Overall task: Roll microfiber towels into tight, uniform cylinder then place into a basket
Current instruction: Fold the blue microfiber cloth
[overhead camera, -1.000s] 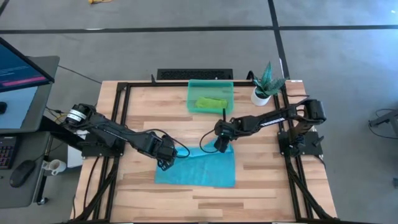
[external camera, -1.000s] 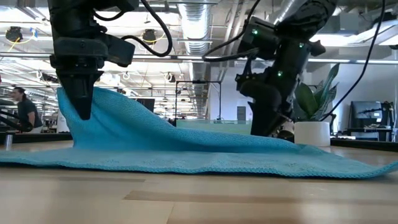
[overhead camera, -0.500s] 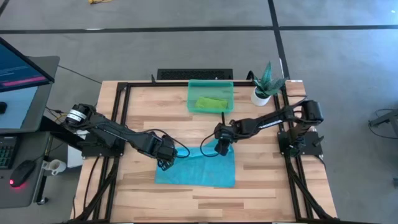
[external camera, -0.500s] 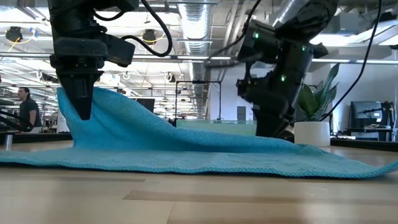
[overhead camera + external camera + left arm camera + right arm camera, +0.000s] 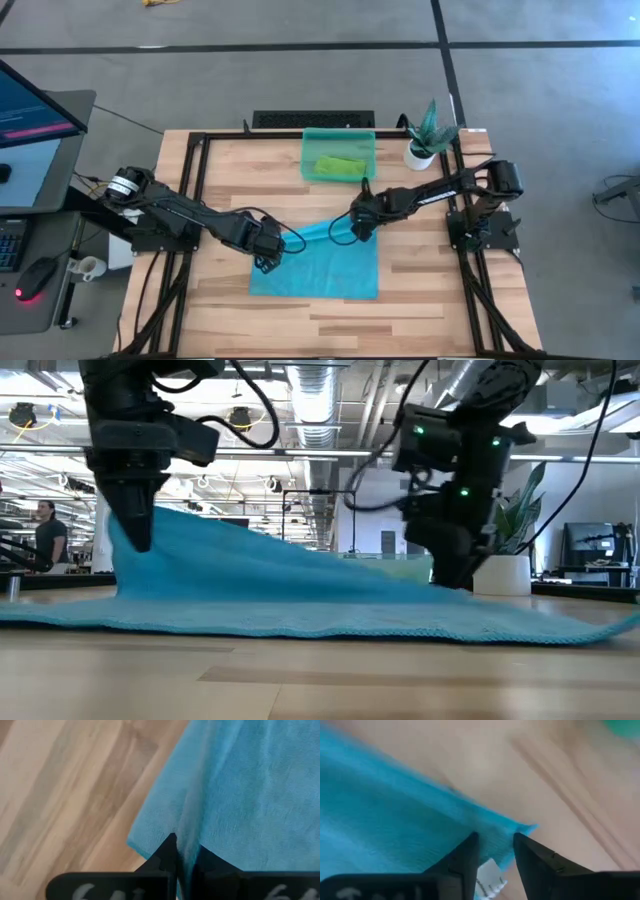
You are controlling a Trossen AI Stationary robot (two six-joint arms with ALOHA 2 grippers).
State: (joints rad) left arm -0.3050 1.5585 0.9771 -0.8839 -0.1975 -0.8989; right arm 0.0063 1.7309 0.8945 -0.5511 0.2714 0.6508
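Pinching the blue towel [image 5: 322,262] at one corner, the left gripper [image 5: 268,250] is clamped tight. The right gripper [image 5: 360,226] is partly closed. The basket [image 5: 338,136] lies beyond them, nearer the right arm.

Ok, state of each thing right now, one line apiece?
Blue towel: spread on the table, far edge lifted at one corner.
Left pincer: shut on the blue towel's corner.
Right pincer: partly open at the blue towel's tagged corner.
Green towel: rolled, in the basket.
Basket: upright.
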